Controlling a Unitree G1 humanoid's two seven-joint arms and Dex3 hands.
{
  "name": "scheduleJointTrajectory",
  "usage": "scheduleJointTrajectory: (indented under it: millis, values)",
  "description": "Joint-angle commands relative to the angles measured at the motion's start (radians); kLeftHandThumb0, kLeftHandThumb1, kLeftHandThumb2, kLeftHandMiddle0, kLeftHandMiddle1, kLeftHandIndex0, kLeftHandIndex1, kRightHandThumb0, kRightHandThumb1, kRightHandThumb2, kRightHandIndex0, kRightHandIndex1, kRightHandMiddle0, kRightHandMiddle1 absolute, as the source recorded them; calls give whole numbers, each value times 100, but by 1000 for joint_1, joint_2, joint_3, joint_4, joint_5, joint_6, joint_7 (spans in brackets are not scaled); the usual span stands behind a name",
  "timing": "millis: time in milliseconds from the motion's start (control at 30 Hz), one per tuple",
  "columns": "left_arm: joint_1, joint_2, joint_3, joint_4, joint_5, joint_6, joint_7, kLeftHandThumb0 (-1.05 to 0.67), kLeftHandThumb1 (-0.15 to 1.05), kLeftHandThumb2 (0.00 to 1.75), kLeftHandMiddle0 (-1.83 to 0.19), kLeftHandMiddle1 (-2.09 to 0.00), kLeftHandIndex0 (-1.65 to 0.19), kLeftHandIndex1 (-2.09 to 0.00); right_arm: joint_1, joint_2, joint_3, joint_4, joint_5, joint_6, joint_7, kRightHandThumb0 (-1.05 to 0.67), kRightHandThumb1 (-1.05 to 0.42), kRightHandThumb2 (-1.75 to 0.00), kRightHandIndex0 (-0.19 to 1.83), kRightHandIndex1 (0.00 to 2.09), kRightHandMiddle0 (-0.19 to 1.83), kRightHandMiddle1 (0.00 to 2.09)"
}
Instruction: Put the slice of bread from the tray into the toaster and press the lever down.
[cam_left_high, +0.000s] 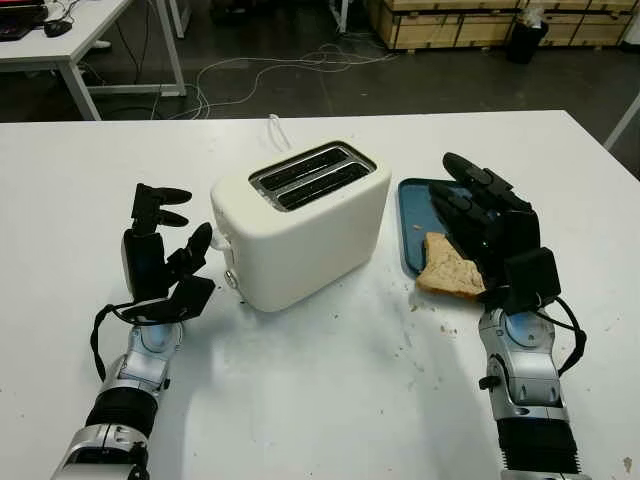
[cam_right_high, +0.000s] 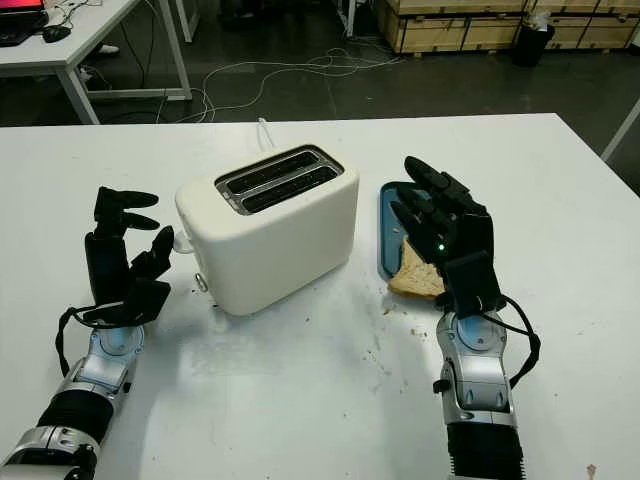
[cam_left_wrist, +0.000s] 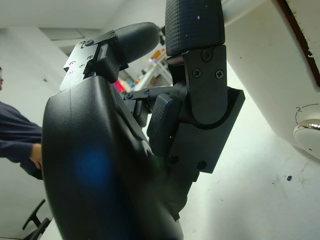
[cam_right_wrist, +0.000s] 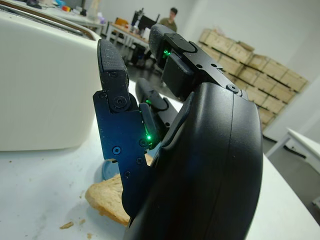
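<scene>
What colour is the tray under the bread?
The tray is blue, seen best in the left eye view, beside the white toaster.

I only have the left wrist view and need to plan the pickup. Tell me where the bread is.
Observer: The bread lies partly on the tray, to the right of the toaster. Its near edge hangs over the tray's rim onto the table.
Operator: Report the right hand.
Observer: The right hand is open well above the bread and holds nothing.
Operator: Check the toaster slots.
Observer: Both slots are empty.
</scene>
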Motion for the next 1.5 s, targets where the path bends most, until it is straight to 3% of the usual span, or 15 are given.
scheduleJointTrajectory:
  millis: [0, 367, 600, 833, 1067, 1233, 1467]
  values:
    - [-2, 6, -1, -12, 0, 4, -2, -105, 92, 63, -41, -166, -19, -154, -4, 2, -3, 1, 5, 16, 2, -45, -92, -9, 77, 1, 71, 0]
    - [5, 14, 7, -35, -5, 18, -10, -105, 92, 68, -47, -165, -25, -154, 7, -17, 6, -7, -22, 14, 15, -46, -92, -10, 77, 0, 70, 0]
    - [7, 33, 18, -42, -10, 7, -19, -105, 92, 65, -46, -164, -24, -153, 60, -127, -5, -40, -83, -44, 72, -49, -92, -7, 74, 0, 68, 0]
    - [12, 60, 24, -56, -8, 6, -25, -105, 92, 65, -40, -164, -18, -151, 136, -269, 19, -12, -375, -160, -27, -48, -87, -1, 73, 0, 68, 0]
    - [4, 62, 25, -43, -13, -10, -26, -105, 92, 64, -38, -164, -17, -151, 251, -417, 99, -116, -802, -100, -103, -48, -82, 0, 61, 0, 57, 0]
    - [5, 60, 25, -45, -17, -6, -30, -105, 92, 63, -39, -164, -17, -151, 318, -439, 156, -224, -989, 58, 9, -57, -79, 0, 42, 0, 38, 0]
    - [3, 60, 22, -39, -12, -15, -26, -105, 92, 63, -40, -162, -18, -150, 332, -437, 208, -229, -1056, 130, 47, -57, -77, 0, 36, 0, 35, 1]
